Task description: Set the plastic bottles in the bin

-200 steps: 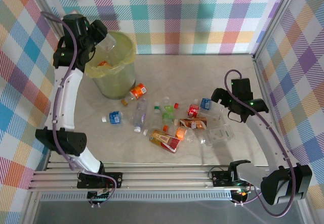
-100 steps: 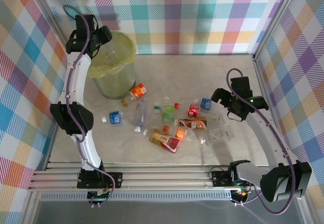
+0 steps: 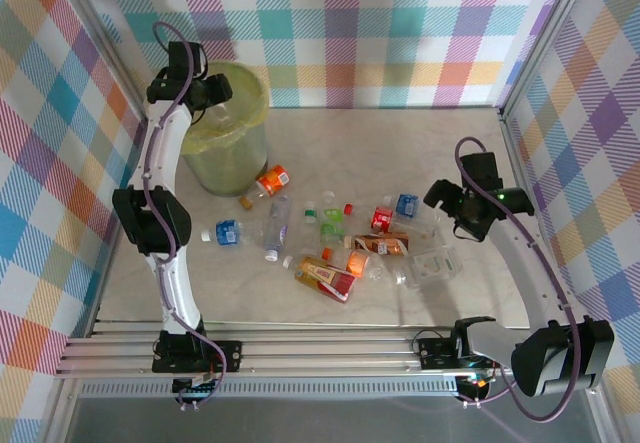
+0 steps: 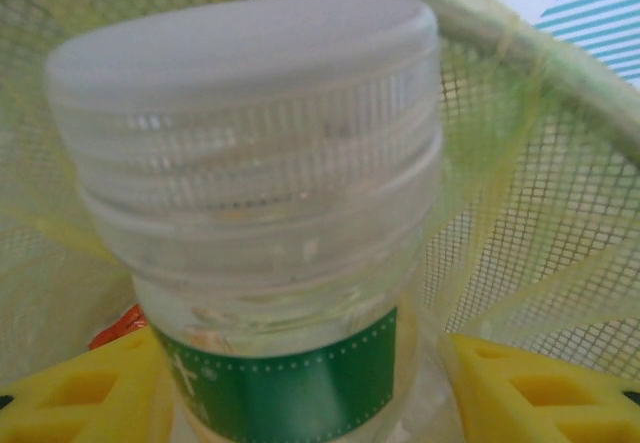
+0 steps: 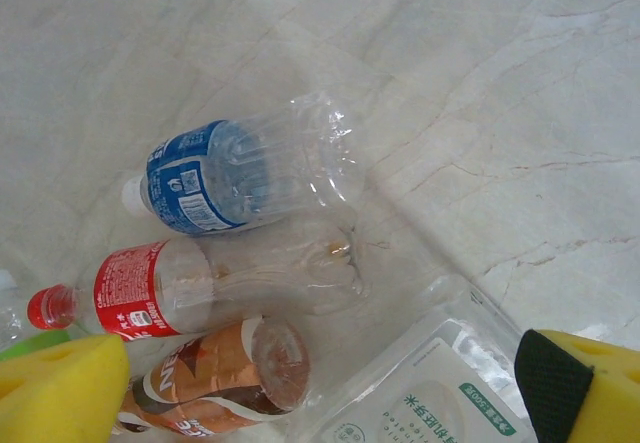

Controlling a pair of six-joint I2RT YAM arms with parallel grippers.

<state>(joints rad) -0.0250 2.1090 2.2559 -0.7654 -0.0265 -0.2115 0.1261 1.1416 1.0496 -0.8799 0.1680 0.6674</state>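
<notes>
So, this looks like the release step. The left gripper [image 3: 213, 90] sits over the left side of the bin's mouth. Its yellow pads [image 4: 90, 388] are clamped at approx half width on a green-label bottle [image 4: 275, 263], base pointing into the bin's mouth.

To do it well:
- Get the whole bottle inside the rim line before letting go.
- Open the jaws fully, not a crack, as soft pads may cling to smooth plastic.
- Keep off the bag lining so it isn't dragged loose.

Over on the other side the right gripper [image 3: 455, 210] hangs w/ jaws wide apart, holding nothing, above loose bottles on the table [image 5: 470, 63].

Materials:
- The held bottle is clear and stiff-looking at the neck, w/ a ribbed white cap.
- The bin is mesh-walled, w/ a thin yellow-green bag folded over the rim.
- The blue-label bottle [image 5: 230, 178] & red-label bottle [image 5: 200, 283] are crushed, thin & crinkly, so prob. springy and slippery.
- The tabletop is smooth & marble-look.
</notes>
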